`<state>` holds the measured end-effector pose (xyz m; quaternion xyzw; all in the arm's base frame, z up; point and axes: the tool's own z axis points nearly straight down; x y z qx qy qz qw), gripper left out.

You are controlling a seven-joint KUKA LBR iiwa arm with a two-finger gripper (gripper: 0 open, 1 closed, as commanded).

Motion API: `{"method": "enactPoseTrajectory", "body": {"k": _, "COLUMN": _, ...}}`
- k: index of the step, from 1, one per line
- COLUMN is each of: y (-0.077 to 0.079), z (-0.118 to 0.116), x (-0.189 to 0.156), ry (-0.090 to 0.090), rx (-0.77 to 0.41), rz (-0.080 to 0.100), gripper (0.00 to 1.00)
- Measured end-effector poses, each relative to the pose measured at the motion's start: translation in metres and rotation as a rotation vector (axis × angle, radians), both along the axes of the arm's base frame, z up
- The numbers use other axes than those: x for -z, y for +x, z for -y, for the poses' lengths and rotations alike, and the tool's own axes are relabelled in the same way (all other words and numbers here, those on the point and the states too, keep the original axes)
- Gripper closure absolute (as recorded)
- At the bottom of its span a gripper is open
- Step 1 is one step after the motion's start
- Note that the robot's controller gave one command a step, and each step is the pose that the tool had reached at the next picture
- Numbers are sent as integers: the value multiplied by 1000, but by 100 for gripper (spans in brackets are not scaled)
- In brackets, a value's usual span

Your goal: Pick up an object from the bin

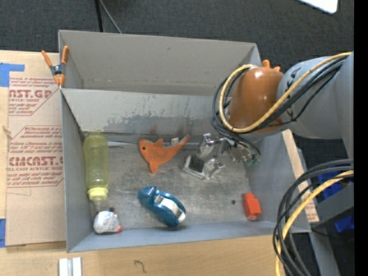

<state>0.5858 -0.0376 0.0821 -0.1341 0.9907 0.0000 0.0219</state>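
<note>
A: What colours lie in the grey bin?
B: A yellow-green bottle, an orange fish-shaped toy, a blue-and-white plastic toy, and a red-orange block.
A: And the arm?
B: A brown-orange cover, with yellow and black cables.

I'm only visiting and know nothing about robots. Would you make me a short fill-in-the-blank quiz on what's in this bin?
1. The bottle lying along the bin's left wall is ___ in colour.
2. The gripper is just right of the ___ toy.
3. Between the white lump and the red block lies a ___-and-white thing.

Missing words: yellow; orange; blue.
</note>
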Motion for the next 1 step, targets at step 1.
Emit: {"method": "enactPoseTrajectory", "body": {"k": 1, "y": 0, "z": 0, "x": 0, "ry": 0, "rx": 0, "rz": 0, "gripper": 100}}
